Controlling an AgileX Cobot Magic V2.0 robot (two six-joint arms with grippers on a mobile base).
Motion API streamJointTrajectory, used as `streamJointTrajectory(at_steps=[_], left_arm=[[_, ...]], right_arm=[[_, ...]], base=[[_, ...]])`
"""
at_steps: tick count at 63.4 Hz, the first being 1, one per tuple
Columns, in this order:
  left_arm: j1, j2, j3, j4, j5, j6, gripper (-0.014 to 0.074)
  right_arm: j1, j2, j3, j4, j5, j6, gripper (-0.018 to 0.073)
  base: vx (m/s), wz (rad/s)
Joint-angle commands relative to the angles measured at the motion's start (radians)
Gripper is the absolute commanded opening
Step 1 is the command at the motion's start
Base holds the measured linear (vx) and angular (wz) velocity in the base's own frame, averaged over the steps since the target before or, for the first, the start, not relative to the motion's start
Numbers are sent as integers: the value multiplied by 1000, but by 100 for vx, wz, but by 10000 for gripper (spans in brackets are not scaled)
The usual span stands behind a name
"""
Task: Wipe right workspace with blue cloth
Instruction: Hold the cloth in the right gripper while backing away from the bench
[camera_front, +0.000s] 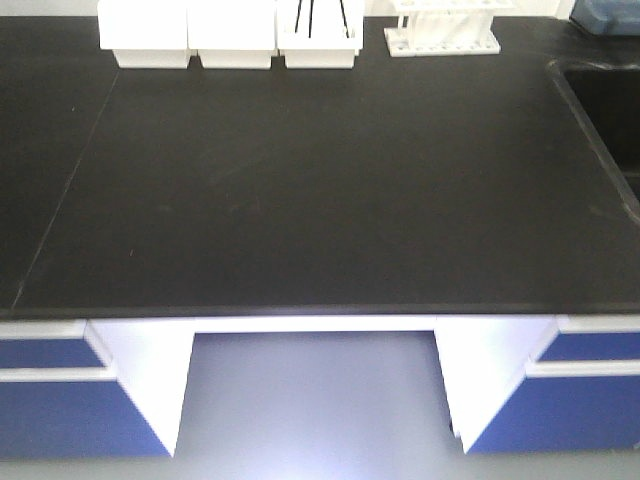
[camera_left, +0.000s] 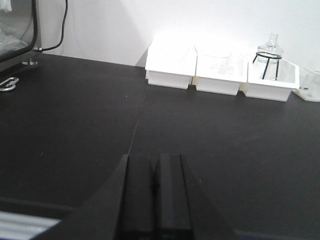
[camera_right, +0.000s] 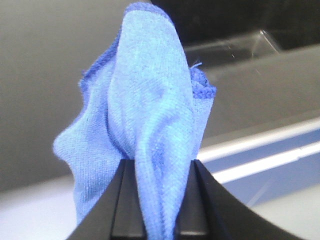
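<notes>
Blue cloth (camera_right: 145, 100) clamped by right gripper (camera_right: 157, 167), jaws narrow on it, long axis straight out past tips. Desk (camera_right: 260, 95) beyond jaws to right, not touched. Left gripper (camera_left: 155, 167) jaws pressed together, empty.

Lower blue cloth (camera_right: 145, 115) hidden between right fingers (camera_right: 122, 210); white boxes (camera_front: 190, 35) cut off at top edge.

The blue cloth (camera_right: 150, 110), a soft, bright blue rag with a stitched edge, stands bunched and upright, its lower part pinched in the right gripper (camera_right: 157, 170), with loose folds rising above and one flap drooping left.
</notes>
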Motion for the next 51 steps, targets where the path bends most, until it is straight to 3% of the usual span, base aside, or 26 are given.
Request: streamJointTrajectory(at_steps=[1, 51], left_arm=[[-3, -16, 31, -6, -83, -8, -6], [-3, -16, 31, -6, -83, -8, -6]], right_arm=[[-5, 0, -28, -14, -67, -9, 0], [-5, 0, -28, -14, -60, -9, 0]], base=[[-32, -1], [-36, 1]])
